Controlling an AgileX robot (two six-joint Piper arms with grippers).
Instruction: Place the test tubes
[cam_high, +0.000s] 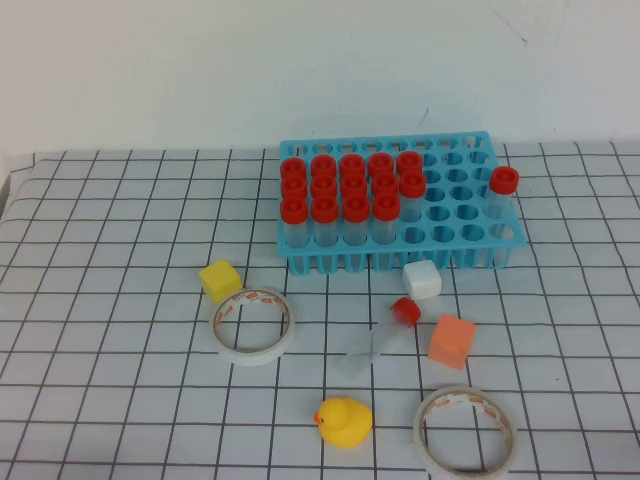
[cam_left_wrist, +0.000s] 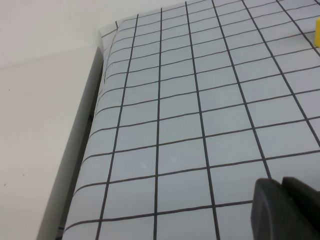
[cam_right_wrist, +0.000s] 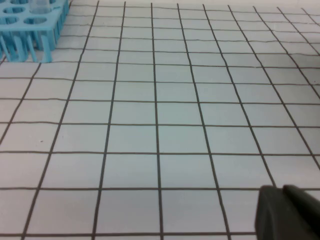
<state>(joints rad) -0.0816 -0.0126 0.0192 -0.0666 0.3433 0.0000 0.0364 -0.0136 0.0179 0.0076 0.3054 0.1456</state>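
White tabletop with a black grid. Toward the far edge, right of centre: blue plastic test tube rack, its left part filled with 3 rows of clear red-capped tubes, plus 1 more red-capped tube upright at the rack's right end.

On the surface in front of the rack, near the middle: 1 loose clear test tube with a red cap, lying on its side, cap toward the rack. Near that cap, a small white cube and an orange cube. Further left, a yellow cube just beside a white tape roll. Near the front edge, a yellow rubber duck and a 2nd tape roll.

Left gripper: black, fingers pressed together with nothing between them, above bare grid by the left edge. Right gripper: likewise closed and empty, above bare grid, with a corner of the rack in the distance.
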